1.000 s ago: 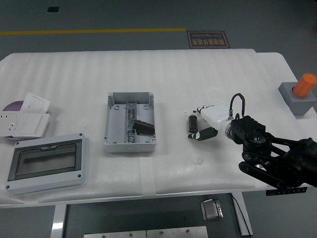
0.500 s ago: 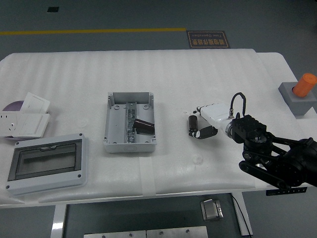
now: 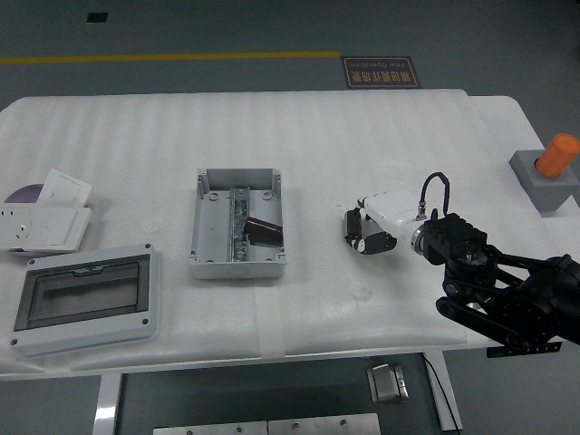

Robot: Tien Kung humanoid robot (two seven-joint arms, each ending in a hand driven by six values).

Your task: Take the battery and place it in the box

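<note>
One robot hand curls around one battery — one open box sits well left.

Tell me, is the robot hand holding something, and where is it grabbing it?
The right robot hand curls its fingers around the black battery, gripping its sides.

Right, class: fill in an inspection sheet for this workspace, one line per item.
Surface: white table, padded.
Job's things: battery in the right hand; open grey box at centre, a dark part inside.
Clutter: lidded enclosure, white sockets at left; orange-topped grey block at right.
Hands: right hand's fingers curled on the battery; left nothing seen.
Cables: black cable at the right wrist.
Surroundings: yellow floor line, floor sign.
</note>
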